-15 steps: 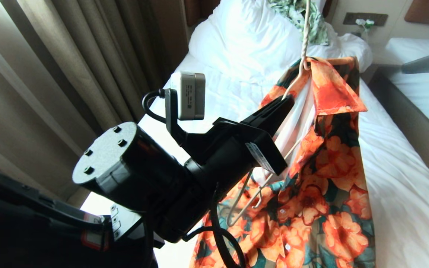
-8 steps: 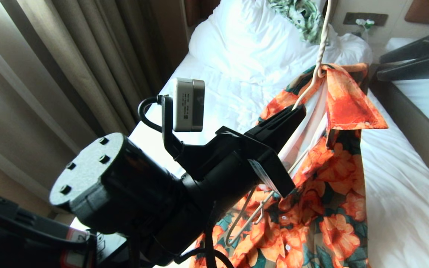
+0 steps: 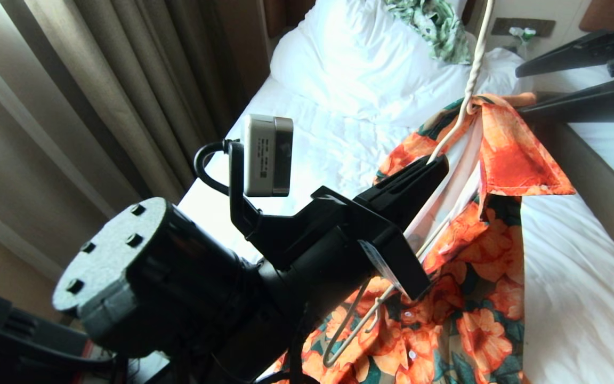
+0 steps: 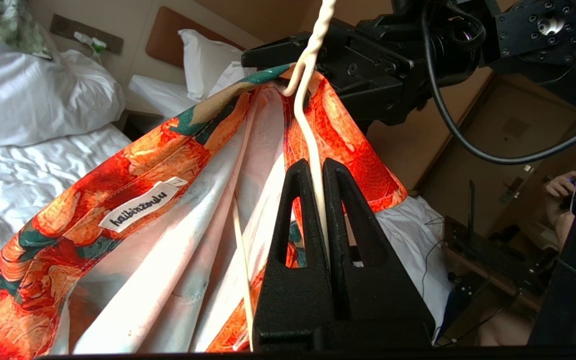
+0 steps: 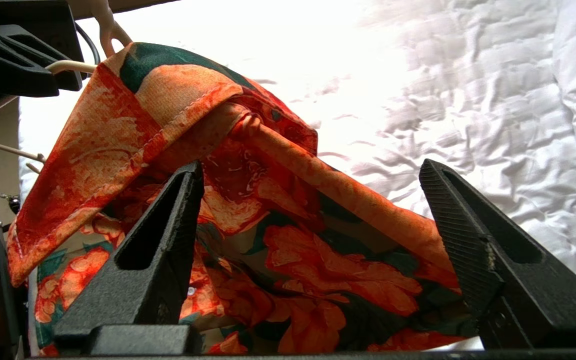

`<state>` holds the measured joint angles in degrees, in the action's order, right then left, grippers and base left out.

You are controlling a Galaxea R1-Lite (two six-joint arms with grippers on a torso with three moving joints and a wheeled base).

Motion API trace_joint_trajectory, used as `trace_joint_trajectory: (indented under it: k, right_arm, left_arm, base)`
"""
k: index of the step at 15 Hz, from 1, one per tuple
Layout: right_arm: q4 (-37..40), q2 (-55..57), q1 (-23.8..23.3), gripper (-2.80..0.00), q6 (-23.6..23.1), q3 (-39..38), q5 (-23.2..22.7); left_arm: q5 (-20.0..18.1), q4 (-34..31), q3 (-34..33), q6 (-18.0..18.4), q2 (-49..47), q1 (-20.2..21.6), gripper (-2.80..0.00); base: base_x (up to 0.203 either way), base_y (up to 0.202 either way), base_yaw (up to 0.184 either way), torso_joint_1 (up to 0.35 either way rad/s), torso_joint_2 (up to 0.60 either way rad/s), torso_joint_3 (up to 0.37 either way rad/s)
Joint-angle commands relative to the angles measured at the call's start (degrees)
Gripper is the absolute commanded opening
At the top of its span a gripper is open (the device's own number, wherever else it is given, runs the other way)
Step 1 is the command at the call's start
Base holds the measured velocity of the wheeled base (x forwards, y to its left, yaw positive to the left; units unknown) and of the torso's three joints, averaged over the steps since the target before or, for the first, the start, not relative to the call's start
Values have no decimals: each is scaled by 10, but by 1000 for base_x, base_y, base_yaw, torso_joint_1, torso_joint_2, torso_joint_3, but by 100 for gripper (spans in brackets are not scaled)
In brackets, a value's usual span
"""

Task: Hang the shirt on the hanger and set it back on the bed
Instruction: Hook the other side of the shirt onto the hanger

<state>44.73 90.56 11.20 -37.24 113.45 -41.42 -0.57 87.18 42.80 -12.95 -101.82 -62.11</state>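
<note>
Shirt (image 3: 477, 298) hangs on the hanger (image 3: 448, 141) above the bed (image 3: 568, 298). Left gripper (image 4: 316, 175) pinches tight on the hanger's wire arm. Right gripper (image 5: 313, 200) is wide apart beside the collar, holding nothing

light: bright daylight | glare: bed (image 5: 468, 75) sheet blown out | near arm dark, soft | edges bowed

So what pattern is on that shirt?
The shirt has big orange flowers on dark green leaves, clearest in the head view.
</note>
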Motion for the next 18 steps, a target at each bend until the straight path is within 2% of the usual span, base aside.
trace_joint_trajectory:
  k: [1, 10, 15, 18]
  right_arm:
    - [5, -1, 9, 0, -5, -3, -2]
    - [31, -17, 30, 0, -23, -24, -2]
    - [42, -32, 37, 0, -35, -79, -3]
    - [42, -33, 44, 0, -36, -79, -3]
  left_arm:
    - [0, 5, 0, -1, 3, -7, -280]
    - [0, 5, -19, -1, 8, -50, -280]
    - [0, 5, -20, 0, 12, -54, -280]
    - [0, 5, -23, -1, 12, -58, -280]
  base:
    - [0, 0, 0, 0, 0, 0]
    - [0, 0, 0, 0, 0, 0]
    - [0, 0, 0, 0, 0, 0]
    - [0, 0, 0, 0, 0, 0]
